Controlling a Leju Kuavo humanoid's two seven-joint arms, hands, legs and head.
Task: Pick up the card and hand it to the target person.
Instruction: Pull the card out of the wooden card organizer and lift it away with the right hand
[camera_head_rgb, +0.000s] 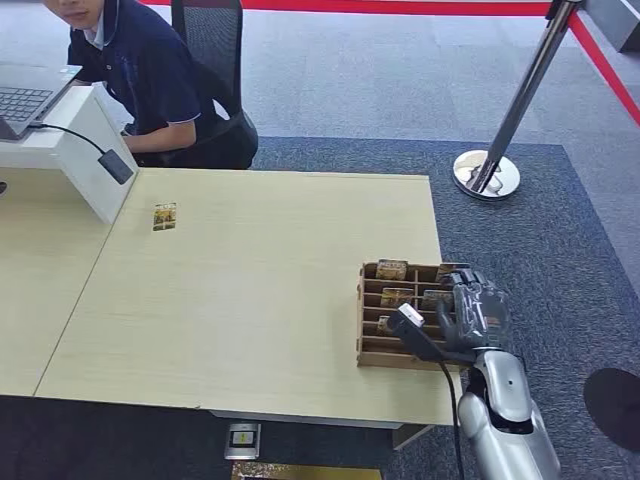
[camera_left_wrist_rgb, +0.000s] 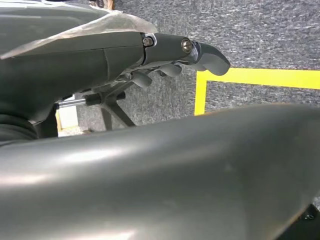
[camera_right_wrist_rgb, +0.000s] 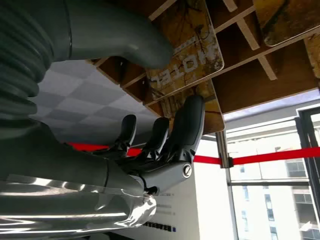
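Note:
A wooden card rack (camera_head_rgb: 370, 340) stands at the table's front right corner with several patterned cards (camera_head_rgb: 392, 269) in its slots. My right hand (camera_head_rgb: 472, 310) reaches into the rack from the right. In the right wrist view the thumb lies against the face of a card (camera_right_wrist_rgb: 188, 55) printed HOTEL, which sits in its slot of the rack (camera_right_wrist_rgb: 245, 80). The dark fingers (camera_right_wrist_rgb: 188, 120) touch a card on the far side. Whether the pinch is closed is unclear. My left hand (camera_left_wrist_rgb: 170, 55) hangs over the carpet, holding nothing. Another card (camera_head_rgb: 164, 216) lies flat on the table's far left.
A person in a dark shirt (camera_head_rgb: 143, 70) sits behind the table's far left corner, by a laptop (camera_head_rgb: 23, 100) on a white stand (camera_head_rgb: 83, 150). A stanchion base (camera_head_rgb: 486, 173) with red tape stands beyond the table. Yellow floor tape (camera_left_wrist_rgb: 256, 77) lies below my left hand.

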